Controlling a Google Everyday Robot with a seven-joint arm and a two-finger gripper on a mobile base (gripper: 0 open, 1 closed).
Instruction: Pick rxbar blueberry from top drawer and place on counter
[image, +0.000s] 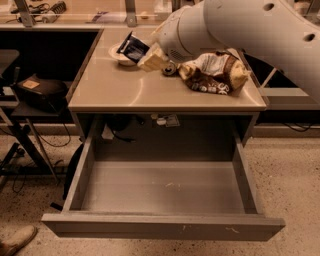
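My gripper is over the back left part of the beige counter, at the end of the large white arm that comes in from the upper right. It is shut on the rxbar blueberry, a small dark bar with pale print, held tilted well above the counter top. The top drawer below the counter is pulled fully open, and its grey floor is bare.
A brown-and-white chip bag lies on the right side of the counter, under the arm. A black bag sits on a low stand to the left. A shoe is on the floor at the lower left.
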